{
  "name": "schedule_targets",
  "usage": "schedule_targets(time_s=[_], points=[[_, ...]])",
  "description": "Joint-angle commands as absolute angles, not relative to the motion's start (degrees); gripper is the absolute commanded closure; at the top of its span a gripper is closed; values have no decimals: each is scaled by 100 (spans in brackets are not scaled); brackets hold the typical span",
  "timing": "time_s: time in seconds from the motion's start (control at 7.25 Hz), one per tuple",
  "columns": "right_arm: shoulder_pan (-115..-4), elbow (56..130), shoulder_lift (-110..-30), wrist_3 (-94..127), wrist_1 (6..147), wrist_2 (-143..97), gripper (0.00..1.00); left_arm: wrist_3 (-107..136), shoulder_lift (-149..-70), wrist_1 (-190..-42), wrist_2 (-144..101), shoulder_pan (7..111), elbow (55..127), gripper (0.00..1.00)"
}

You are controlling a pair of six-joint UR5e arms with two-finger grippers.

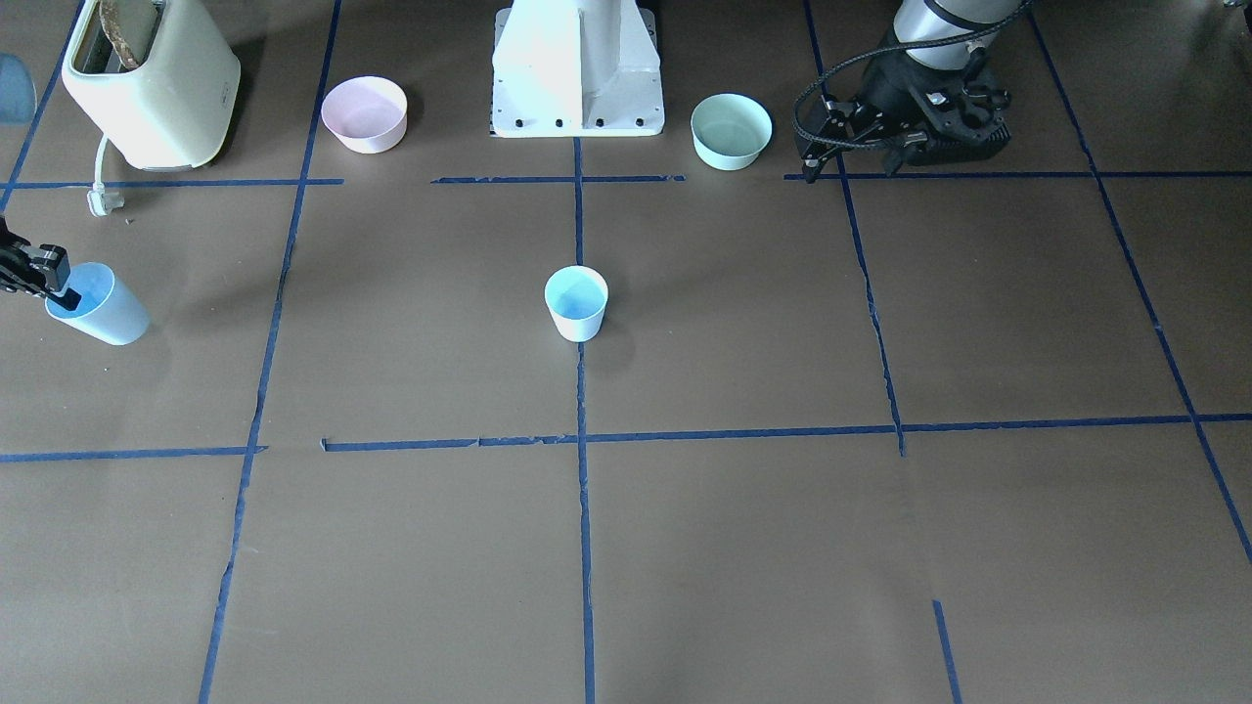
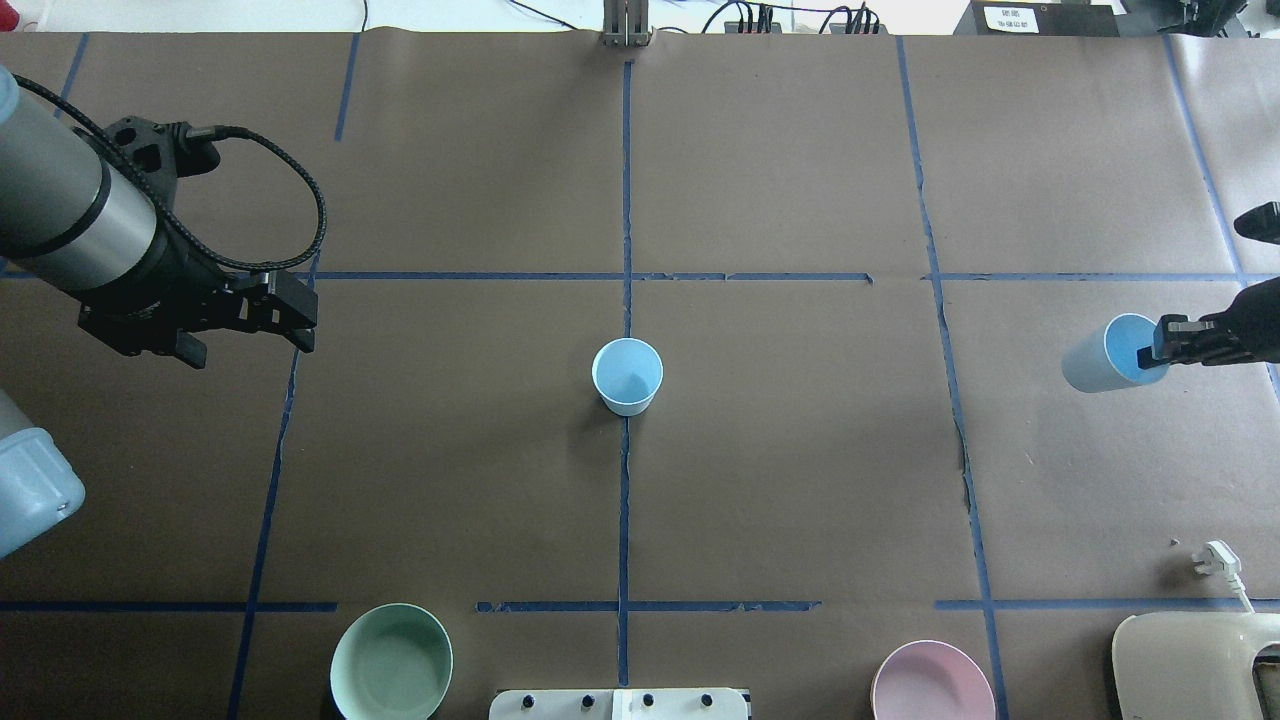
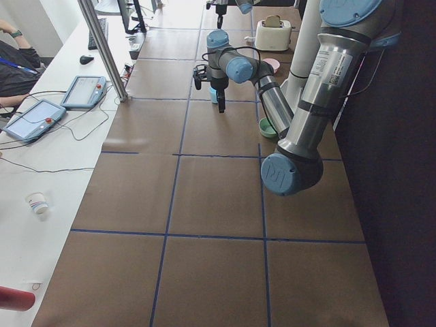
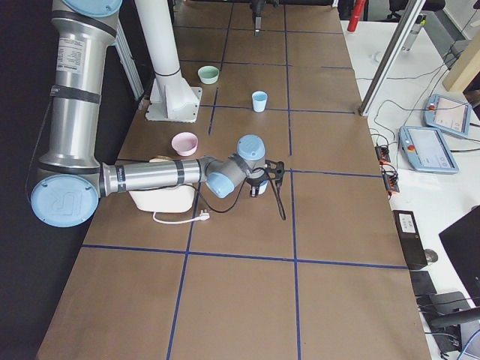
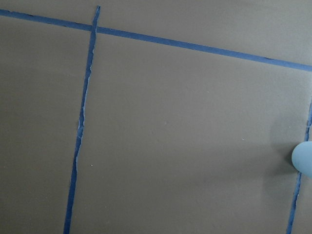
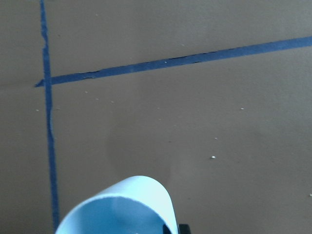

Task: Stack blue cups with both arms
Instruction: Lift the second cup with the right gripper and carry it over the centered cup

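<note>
From the front, your right gripper (image 1: 54,286) is almost wholly cut off at the frame edge. It pinches the rim of the tilted blue cup (image 1: 98,308). The upright blue cup (image 1: 576,303) stands mid-table on the tape line. The left gripper (image 1: 817,156) hangs near the mint-green bowl (image 1: 731,130), and its jaws stand wide open. Overhead, one right finger sits inside the tilted blue cup's mouth, and the toaster (image 2: 1180,660) is cropped at the corner. In the left side view, the near arm's gripper half hides the upright blue cup. The left wrist view catches only that cup's edge, and the right wrist view shows the held cup's mouth and side.
</note>
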State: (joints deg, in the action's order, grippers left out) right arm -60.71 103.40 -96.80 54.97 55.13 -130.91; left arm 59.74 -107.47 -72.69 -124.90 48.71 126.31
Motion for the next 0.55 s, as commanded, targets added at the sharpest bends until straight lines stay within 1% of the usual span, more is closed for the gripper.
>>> schedule_targets(time_s=[0.0,0.14,0.28,0.41], points=[[-5916,10966,-8890,5887,6673,-13122,100,4865,-10223,-7277,-12507,5280,12621,0],[-5811,11308,-8425,5967,7402,-13087,100,4312,-10039,-7286,-12542,5587,12517,0],[-5644,11486,-7872,6116,8062,-13061,100,3811,-9907,-7304,-12559,5868,12359,0],[-5390,11513,-7196,6491,8660,-12956,100,3318,-9897,-7304,-12568,6210,12114,0]])
